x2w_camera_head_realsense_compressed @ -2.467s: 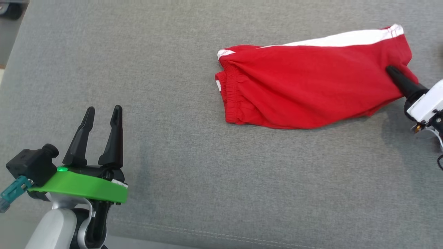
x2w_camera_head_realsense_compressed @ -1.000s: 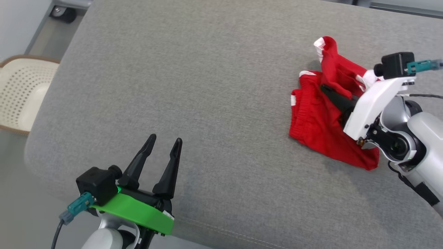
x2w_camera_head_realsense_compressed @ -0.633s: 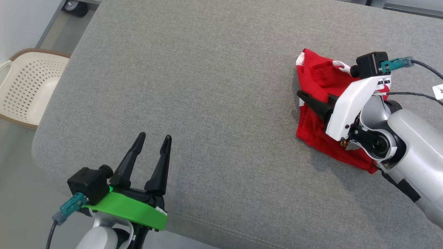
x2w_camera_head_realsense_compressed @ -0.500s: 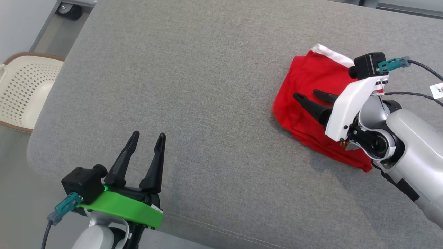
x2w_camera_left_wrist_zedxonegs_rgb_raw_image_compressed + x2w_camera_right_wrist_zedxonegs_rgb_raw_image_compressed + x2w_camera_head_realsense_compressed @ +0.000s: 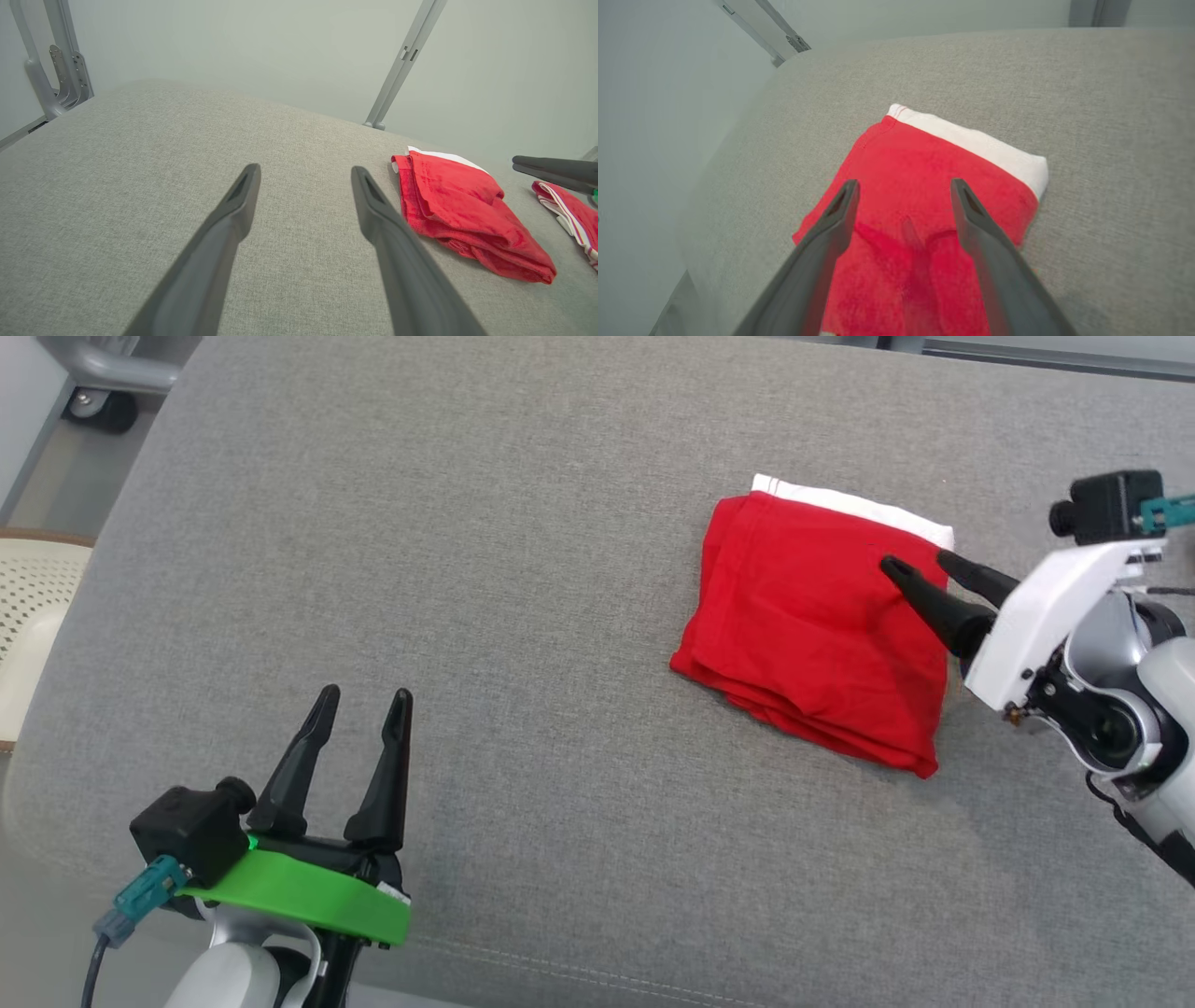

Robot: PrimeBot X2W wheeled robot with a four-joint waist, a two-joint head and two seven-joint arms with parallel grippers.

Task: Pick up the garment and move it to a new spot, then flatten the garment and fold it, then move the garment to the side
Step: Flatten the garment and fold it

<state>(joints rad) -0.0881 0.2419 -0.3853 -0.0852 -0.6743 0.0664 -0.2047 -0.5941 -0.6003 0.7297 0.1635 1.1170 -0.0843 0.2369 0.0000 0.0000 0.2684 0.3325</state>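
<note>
1. Grey woven upholstery (image 5: 523, 569) is being used as the work surface, and a stitched seam is being shown along its near edge.
2. Nearest the robot, the left gripper (image 5: 366, 693) is being held over bare upholstery, its two long dark fingers spread wide with nothing between them.
3. Farther out and to the right, the red cotton shorts with a white side band (image 5: 803, 625) are being supported flat on the upholstery. They are folded into a compact rectangle and lie well apart from the left gripper.
4. Over the right part of the shorts, the right gripper (image 5: 915, 560) is being held with its jaws spread wide and empty. Whether its tips are touching the cloth cannot be told.
5. The shorts are being judged light, soft and limp, with stacked layers likely to slide or fall open. A hold is probably best taken by pinching through every layer at one edge.
6. Farthest off, a second red cloth with white stripes (image 5: 567, 210) is being shown beyond the shorts, and grey metal frame posts (image 5: 402, 65) are being shown against a pale wall.
</note>
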